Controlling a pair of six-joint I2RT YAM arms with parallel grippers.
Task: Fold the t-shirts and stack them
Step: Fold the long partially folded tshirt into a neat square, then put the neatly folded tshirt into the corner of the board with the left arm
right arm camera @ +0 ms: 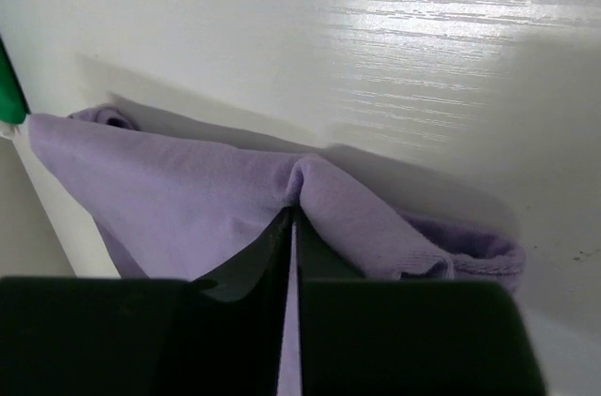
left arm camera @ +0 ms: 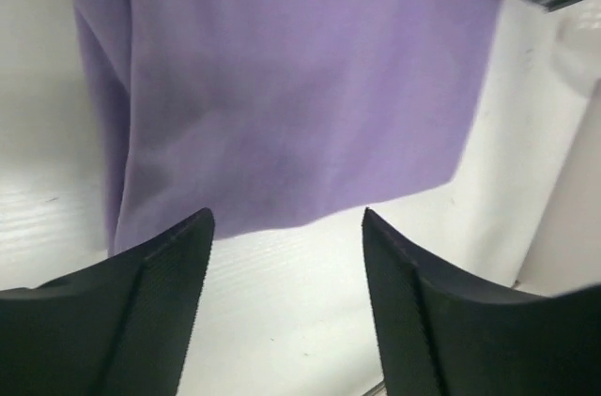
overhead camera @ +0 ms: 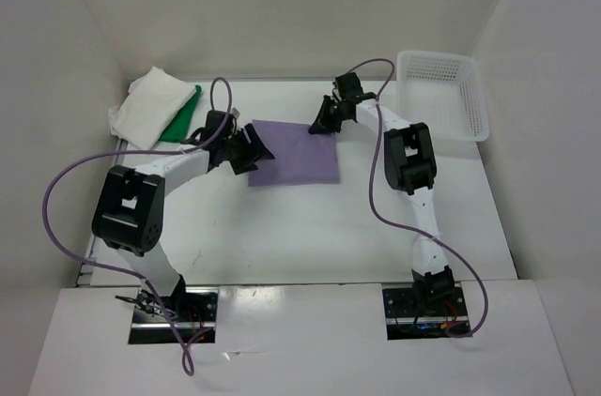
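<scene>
Lifting is best delayed: the light purple cloth t-shirt (overhead camera: pixel 296 157) is clamped by the right gripper (right arm camera: pixel 293 212); the left gripper (left arm camera: pixel 286 220) is spread.

You have the spread shirt (overhead camera: pixel 296 154) lying flat at the middle of the table (overhead camera: pixel 310 236). The left gripper (overhead camera: pixel 255 147) sits at its left edge, and the right gripper (overhead camera: pixel 322 119) at its far right corner. In the far left corner, the top shirt (overhead camera: pixel 150 107) seems to lie over the under shirt (overhead camera: pixel 183 116), which pokes out on its right. The basket (overhead camera: pixel 481 100) stands at the far right corner, well apart from the shirts.
</scene>
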